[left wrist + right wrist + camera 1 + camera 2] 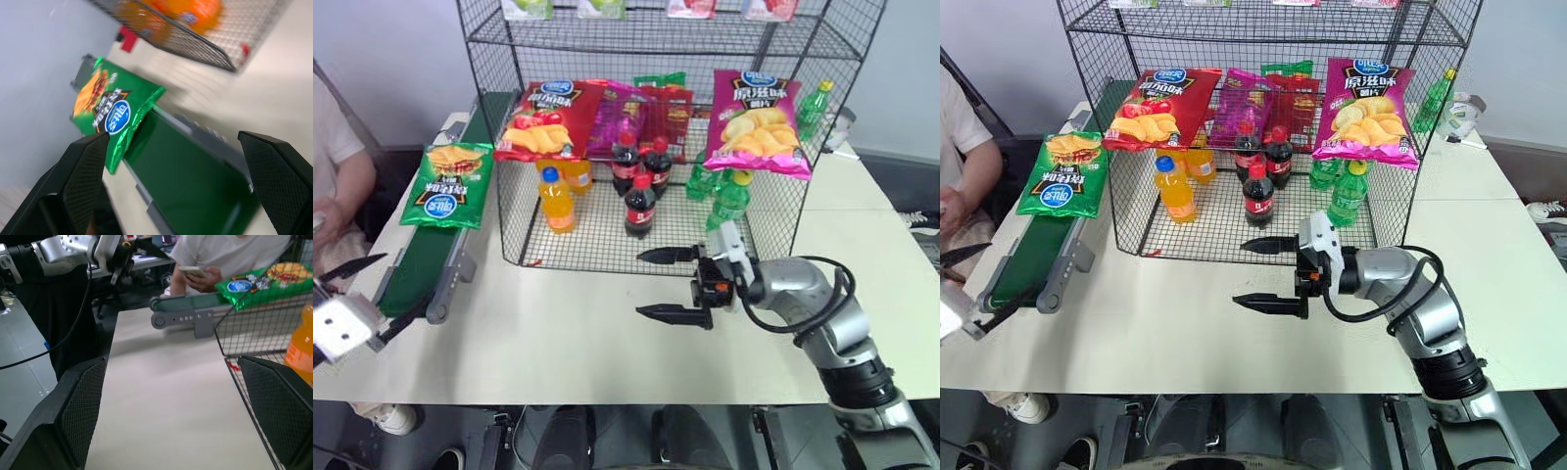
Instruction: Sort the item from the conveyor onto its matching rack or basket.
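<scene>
the green bag lies flat on the belt, beside the rack and not yet picked up, so by my reading the sorting is all left to do. its logo is a blue-white oval with writing too small to read. the left claw hangs near the belt's end, fingers apart, holding nothing. the right claw hovers over the desk before the rack, also apart and empty. the pink bag carries chinese characters; the red bag shows the same oval.
</scene>
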